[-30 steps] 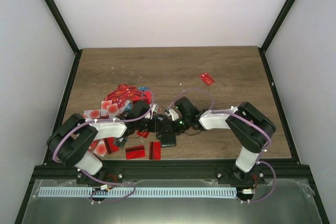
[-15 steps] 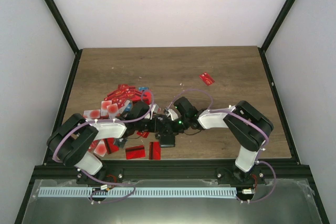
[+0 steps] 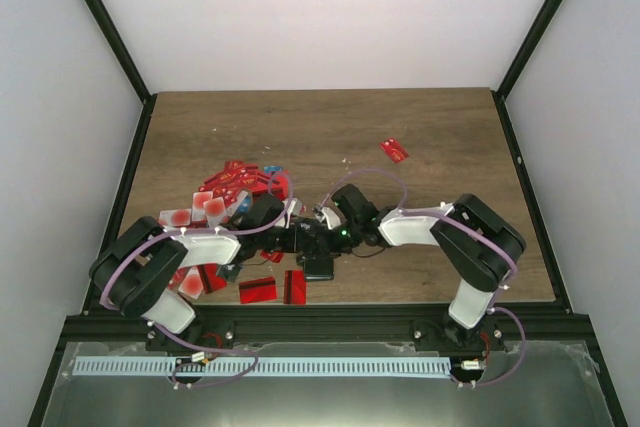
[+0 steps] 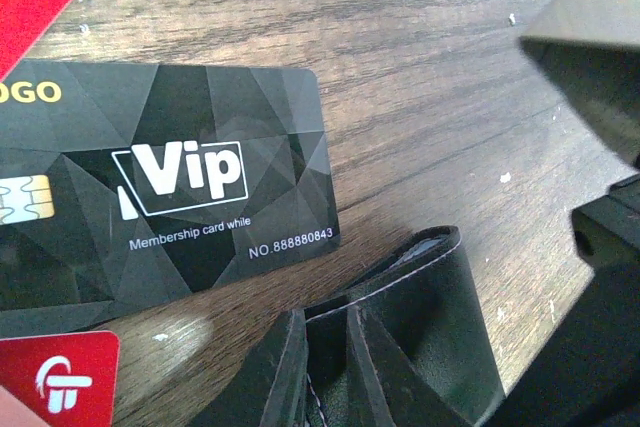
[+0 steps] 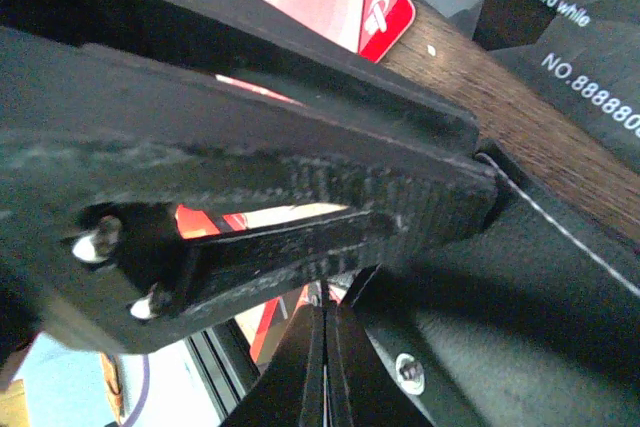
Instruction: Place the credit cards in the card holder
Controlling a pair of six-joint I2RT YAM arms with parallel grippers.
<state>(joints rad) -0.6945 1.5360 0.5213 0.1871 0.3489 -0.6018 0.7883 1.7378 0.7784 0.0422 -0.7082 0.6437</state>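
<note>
- Near the table's front edge, between the two wrists, the top view shows the card holder (image 3: 319, 267) only as a small black block lying on the wood.
- From the left wrist, the same card holder (image 4: 400, 347) fills the lower frame, its leather flaps standing apart so that the folds and stitched edges show. The top view gives none of this.
- Just beside it a black membership card (image 4: 170, 207) lies flat, printed "Vip", with red card corners at the upper and lower left.
- The right gripper (image 5: 325, 317) is clenched: its own camera shows the two fingers pressed together along a thin seam. Whether anything is pinched there cannot be told.
- The left gripper (image 3: 292, 238) reaches in at the holder. No view shows whether it is grasping the holder or is released.
- Only the top view shows the heap of credit cards (image 3: 235, 187), mostly red, spread to the left behind the left arm.
- Two red cards (image 3: 258, 290) lie near the front edge, left of the holder.
- A lone red card (image 3: 394, 150) lies well apart, farther back on the table (image 3: 330, 117).
</note>
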